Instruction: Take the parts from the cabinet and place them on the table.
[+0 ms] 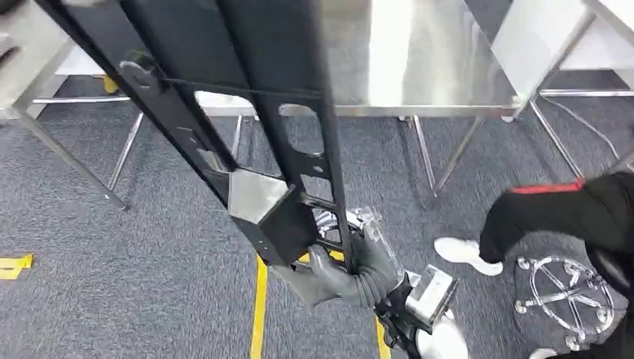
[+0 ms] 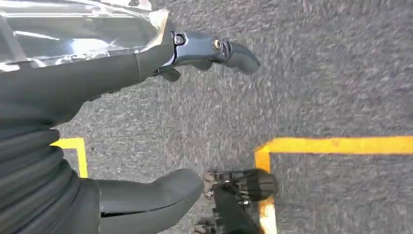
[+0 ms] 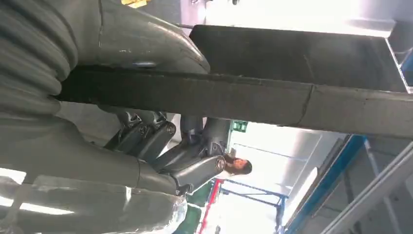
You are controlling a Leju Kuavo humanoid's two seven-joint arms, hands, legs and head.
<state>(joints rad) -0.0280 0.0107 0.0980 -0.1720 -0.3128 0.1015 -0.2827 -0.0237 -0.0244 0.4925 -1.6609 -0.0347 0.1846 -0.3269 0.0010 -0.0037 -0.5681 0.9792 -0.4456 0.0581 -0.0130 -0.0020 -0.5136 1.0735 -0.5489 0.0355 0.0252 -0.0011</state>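
The right hand grips the lower end of a long black frame, its fingers wrapped around one rail. From the hand the frame runs up and away, leaning to the left, so its long axis goes from the hand toward the far upper left of the head view and its far end passes out of the picture. The frame is flat, with cut-out openings along its length and one shiny metal plate fixed on it just above the hand. In the right wrist view the same hand holds the rail between the thumb and the dark fingers, which curl under it.

The table stands beyond the hand, behind the frame (the frame crosses in front of its edge, and I cannot tell if they touch).

The left hand hangs over grey carpet with a yellow line; its thumb and fingers are apart and hold nothing.

To the right of the right hand a person's dark trouser leg and white shoe are seen, near a chair base.
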